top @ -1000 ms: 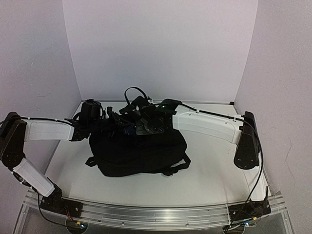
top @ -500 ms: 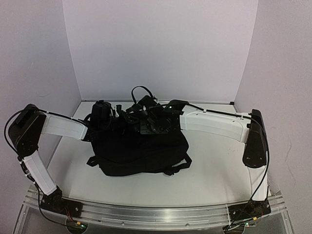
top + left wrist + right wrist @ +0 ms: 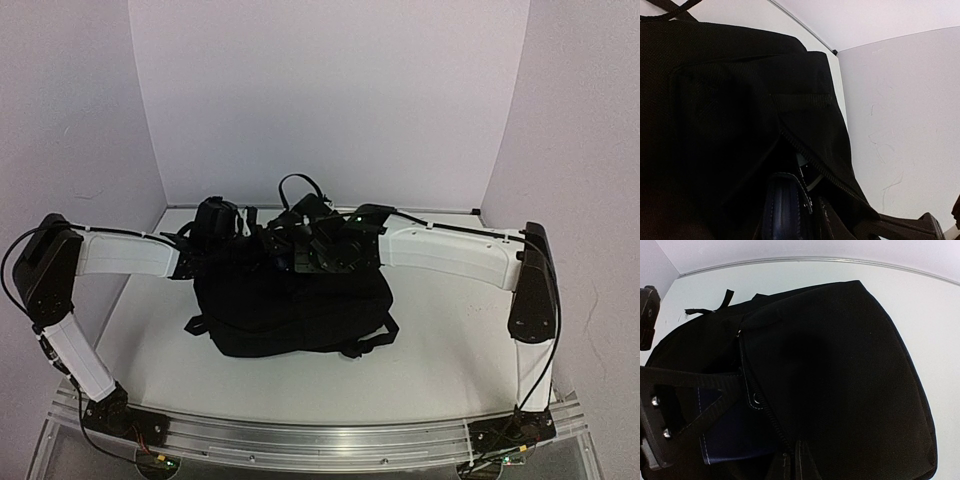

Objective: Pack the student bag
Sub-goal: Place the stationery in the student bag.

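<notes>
Trouble, seen from the top camera, would start at the mouth of the student bag (image 3: 290, 310). It lies flat mid-tabletop (image 3: 450, 340), mouth and carry loop toward the far wall, base toward the arms, and its broader span runs left to right. Both arms reach into that far edge. If the right one lets the rim go, the opening likely sags shut.

In the left wrist view the left gripper (image 3: 245, 242) hides its own fingers, so I cannot tell if it is spread or pinching. A dark blue item (image 3: 782, 205) sits just inside the zipper (image 3: 812, 162) and could snag on the teeth.

In the right wrist view the right gripper (image 3: 300, 250) is pressed together at the rim. Whether it pinches fabric is unclear.
</notes>
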Motion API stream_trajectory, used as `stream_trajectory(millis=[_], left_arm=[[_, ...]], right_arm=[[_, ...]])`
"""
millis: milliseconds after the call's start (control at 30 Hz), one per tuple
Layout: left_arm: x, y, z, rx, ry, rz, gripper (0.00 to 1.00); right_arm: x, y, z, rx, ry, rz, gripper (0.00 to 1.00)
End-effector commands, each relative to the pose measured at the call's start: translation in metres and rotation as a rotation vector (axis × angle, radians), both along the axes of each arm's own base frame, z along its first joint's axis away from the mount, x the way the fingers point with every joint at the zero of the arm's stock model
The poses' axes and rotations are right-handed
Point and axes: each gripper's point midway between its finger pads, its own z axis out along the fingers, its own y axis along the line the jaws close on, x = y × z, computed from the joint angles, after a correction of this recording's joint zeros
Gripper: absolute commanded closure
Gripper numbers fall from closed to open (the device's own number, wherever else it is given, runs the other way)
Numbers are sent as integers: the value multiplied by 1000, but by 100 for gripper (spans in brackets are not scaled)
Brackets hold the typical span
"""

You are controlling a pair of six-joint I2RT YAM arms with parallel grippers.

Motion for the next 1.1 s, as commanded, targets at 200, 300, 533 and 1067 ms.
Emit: stream_trajectory(millis=[200,300,533,1067], left_arm=[[-20,-2,21,-61,-14,-71,99],[-22,8,38,-113,-65,-18,100],[-19,36,60,-210,-129,140,100],[7,6,48,-385,-26,147,100]], right_arm=[[-3,0,50,127,-69,-12,100],[-4,-1,53,135,-72,-14,100],[-7,3,65,189,-66,3,100],[-11,12,67,250,-48,35,100]])
